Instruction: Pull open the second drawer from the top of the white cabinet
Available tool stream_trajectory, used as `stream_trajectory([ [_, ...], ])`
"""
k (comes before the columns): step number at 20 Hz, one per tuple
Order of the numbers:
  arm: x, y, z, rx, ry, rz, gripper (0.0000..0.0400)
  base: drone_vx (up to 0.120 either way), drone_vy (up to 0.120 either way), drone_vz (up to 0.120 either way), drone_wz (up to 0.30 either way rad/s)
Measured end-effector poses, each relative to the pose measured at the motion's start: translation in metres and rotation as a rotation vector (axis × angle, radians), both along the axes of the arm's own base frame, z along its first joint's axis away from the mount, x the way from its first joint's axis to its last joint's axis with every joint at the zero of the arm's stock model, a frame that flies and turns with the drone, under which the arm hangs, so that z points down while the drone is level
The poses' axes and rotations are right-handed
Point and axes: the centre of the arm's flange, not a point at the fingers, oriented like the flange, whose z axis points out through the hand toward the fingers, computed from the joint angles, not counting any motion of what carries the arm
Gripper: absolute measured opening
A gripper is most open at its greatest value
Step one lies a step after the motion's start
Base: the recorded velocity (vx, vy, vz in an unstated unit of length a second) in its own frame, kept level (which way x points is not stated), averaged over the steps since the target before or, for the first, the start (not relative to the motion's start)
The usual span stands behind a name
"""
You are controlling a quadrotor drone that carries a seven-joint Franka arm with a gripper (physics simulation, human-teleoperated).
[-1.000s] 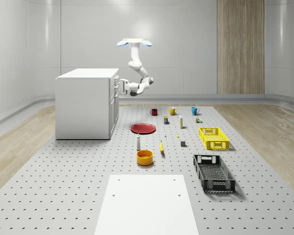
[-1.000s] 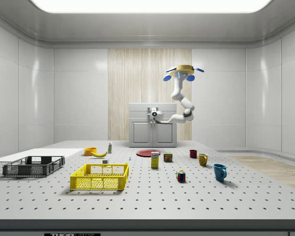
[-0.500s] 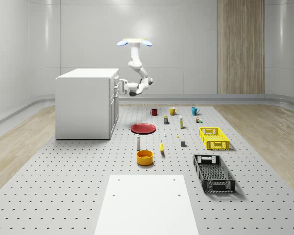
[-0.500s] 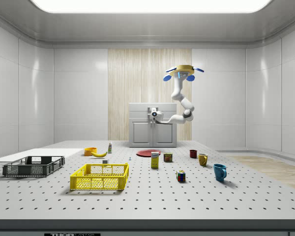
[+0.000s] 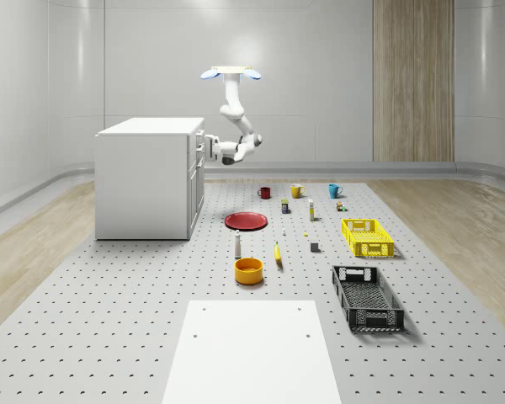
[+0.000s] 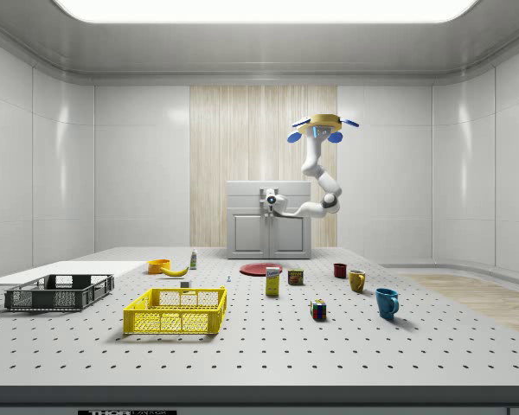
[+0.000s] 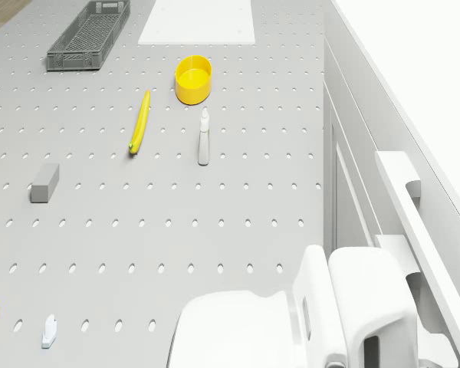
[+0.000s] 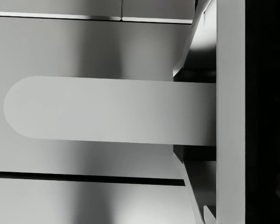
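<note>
Drone (image 5: 230, 73) hovers beside white cabinet (image 5: 147, 177); gripper (image 5: 206, 150) at 2nd drawer handle (image 8: 107, 110). Jaws' state: can't tell. Drawer prob stiff, slides straight; grab rigid bar handle mid-span.

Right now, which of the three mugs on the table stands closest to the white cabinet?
The red mug. In the whole-scene view it is leftmost of the row, nearest the cabinet; the yellow mug comes next and the blue mug is farthest.

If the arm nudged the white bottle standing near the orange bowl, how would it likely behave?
The bottle stands tall and narrow on the table, so it would probably tip rather than slide. Once down, its round body might roll toward the banana or the bowl. It looks small, probably light.
</note>
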Motion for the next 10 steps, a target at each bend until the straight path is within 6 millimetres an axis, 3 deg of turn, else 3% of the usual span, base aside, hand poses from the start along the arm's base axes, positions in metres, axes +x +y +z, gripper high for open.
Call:
stream_trajectory([
  [3,-0.0011,-0.0023,0.0037,-0.012,0.039,0.002,0.0146,0.000,0.000,0.000,0.000],
  [7,0.0004,-0.0024,-0.0018,-0.002,-0.015,0.000,0.0124,0.000,0.000,0.000,0.000],
  [8,0.0003,-0.0028,0.0005,-0.004,0.026,0.000,0.0134,0.000,0.000,0.000,0.000],
  [9,-0.0019,-0.0066,0.0072,-0.022,0.032,0.001,0.0172,0.000,0.000,0.000,0.000],
  [10,-0.0019,-0.0094,0.0070,-0.023,0.032,0.001,0.0169,0.000,0.000,0.000,0.000],
])
